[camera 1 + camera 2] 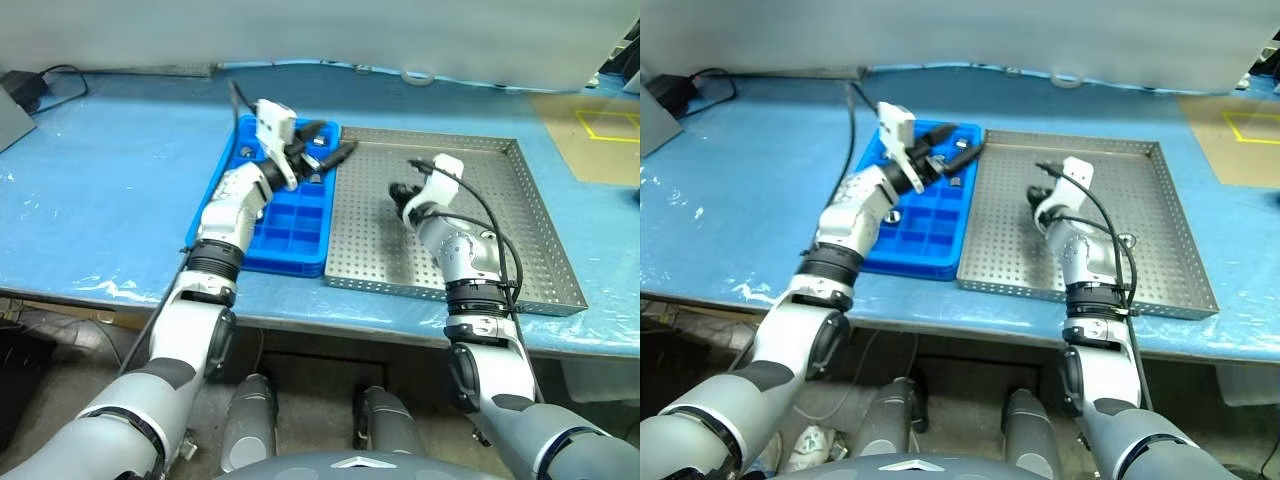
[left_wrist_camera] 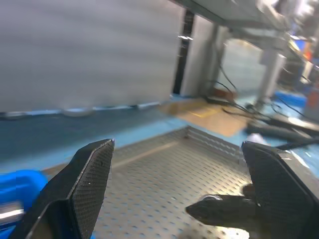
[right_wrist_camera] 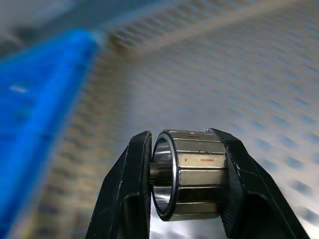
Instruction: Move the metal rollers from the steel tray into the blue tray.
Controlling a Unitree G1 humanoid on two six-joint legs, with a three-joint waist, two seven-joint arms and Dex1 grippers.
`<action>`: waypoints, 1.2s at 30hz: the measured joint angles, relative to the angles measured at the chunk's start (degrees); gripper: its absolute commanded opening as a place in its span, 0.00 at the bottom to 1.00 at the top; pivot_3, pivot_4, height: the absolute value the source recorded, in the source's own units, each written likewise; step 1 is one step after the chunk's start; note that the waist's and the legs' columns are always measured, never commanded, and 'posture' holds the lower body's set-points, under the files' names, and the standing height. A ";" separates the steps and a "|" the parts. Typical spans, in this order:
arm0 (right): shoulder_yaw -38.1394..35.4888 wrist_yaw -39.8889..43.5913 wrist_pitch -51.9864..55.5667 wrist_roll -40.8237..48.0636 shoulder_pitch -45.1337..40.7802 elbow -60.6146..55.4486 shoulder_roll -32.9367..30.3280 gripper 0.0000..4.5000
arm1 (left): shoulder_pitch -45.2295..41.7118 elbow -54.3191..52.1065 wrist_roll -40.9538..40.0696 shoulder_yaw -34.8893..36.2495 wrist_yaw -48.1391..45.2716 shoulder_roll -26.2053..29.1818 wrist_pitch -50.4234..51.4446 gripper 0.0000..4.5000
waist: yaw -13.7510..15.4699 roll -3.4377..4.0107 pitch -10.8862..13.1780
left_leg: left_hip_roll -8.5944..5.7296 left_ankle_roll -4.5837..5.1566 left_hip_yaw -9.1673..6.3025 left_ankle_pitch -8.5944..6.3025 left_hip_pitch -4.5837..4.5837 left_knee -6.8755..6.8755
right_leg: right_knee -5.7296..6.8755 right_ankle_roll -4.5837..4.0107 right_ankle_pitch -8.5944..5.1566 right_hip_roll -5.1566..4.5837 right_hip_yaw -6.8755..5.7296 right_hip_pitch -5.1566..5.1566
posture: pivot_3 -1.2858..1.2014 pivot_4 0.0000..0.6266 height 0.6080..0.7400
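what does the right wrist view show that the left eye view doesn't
Right wrist view: a roller clamped between the right gripper's fingers, close up, facets and rim visible.

Left eye view: the whole layout, with the left gripper open above the blue tray's far end, and a blue table under both trays.

Both: the steel tray beneath the right gripper, with the blue tray beside it.

You see the left gripper [image 1: 335,150] over the blue tray's [image 1: 300,235] far end, the right gripper [image 1: 400,192] above the steel tray [image 1: 520,250].
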 measured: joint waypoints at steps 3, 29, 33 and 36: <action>2.74 6.62 -1.06 1.14 -2.05 -1.42 0.00 0.29 | -0.44 2.69 0.54 2.54 6.04 2.53 -2.15 1.00 | 0.62 0.00 0.00 | 0.00 0.04 -0.01 -0.02 -0.05 0.01 | -0.05 0.00 0.00 -0.02 -0.04 0.02 | 0.53 0.24 1.00; 11.30 15.94 -20.67 -14.06 -21.77 45.47 5.34 0.29 | 14.62 -14.88 3.51 2.69 19.13 6.57 3.03 1.00 | 4.38 -0.02 0.01 | 0.09 -0.30 -0.59 0.17 -0.23 -0.02 | 0.45 -0.07 -0.04 -0.05 -0.21 -0.30 | 0.63 0.24 1.00; 12.67 18.11 -21.36 -15.62 -21.63 45.36 6.77 0.29 | 14.52 -14.87 3.46 2.37 19.10 5.63 3.07 1.00 | 4.43 -0.02 0.01 | 0.13 -0.43 -0.67 0.25 -0.20 -0.09 | 0.62 -0.23 -0.13 0.02 -0.23 -0.38 | 0.62 0.24 1.00; 14.32 18.19 -21.34 -17.57 -20.72 45.36 7.14 0.45 | 13.98 -14.60 3.42 1.82 19.00 5.34 3.06 1.00 | 4.61 -0.02 0.02 | 0.11 -0.46 -0.71 0.28 -0.30 -0.09 | 0.61 -0.24 -0.14 0.00 -0.26 -0.40 | 0.61 0.24 1.00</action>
